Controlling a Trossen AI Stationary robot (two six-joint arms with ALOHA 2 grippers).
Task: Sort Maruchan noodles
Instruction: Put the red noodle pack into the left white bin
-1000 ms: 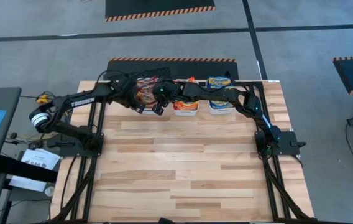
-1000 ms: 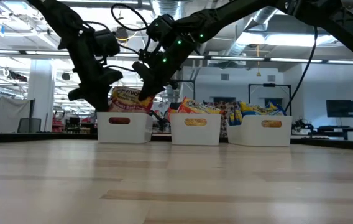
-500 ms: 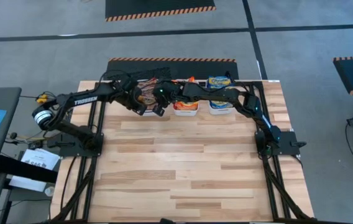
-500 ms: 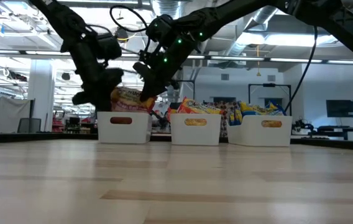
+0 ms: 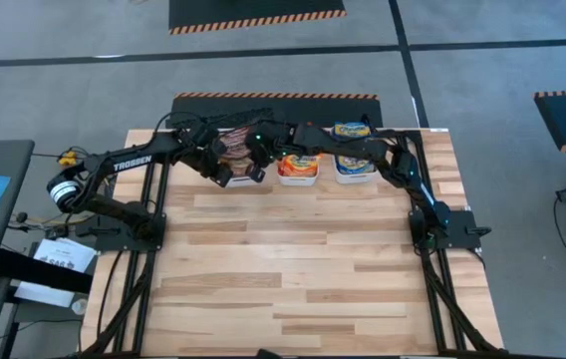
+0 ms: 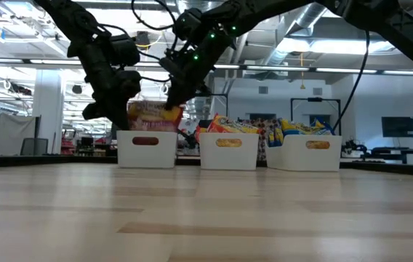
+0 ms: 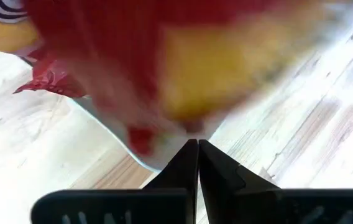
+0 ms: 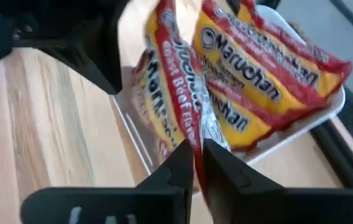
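Maruchan noodle packets fill three white bins along the table's far edge: maroon ones in the left bin [image 6: 146,148], orange in the middle bin [image 6: 228,151], blue in the right bin [image 6: 312,153]. My right gripper [image 8: 196,155] is over the left bin's near side and part open around a maroon packet [image 8: 176,74]. My left gripper [image 7: 196,149] is shut just left of it [image 5: 221,176], at the bin's rim [image 7: 145,155]. Right in front of its tips is a blurred maroon packet [image 7: 183,68]. My right gripper has the crimped end seam [image 8: 206,132] of a maroon packet between its two fingers, coming from the table's near side and slanting down. The packet stands on edge above the left bin, against the other maroon packets there. My left gripper's shut tips are at a maroon packet's lower edge [image 7: 192,127]; whether they touch it I cannot tell.
The three bins stand side by side at the far edge, with both arms crowded over the leftmost [image 5: 233,158]. The wooden table [image 5: 293,269] spreads out toward its near edge. The room with racks and screens lies beyond.
My right gripper has barely moved over the left bin. My left gripper has stayed at the bin's left near corner.
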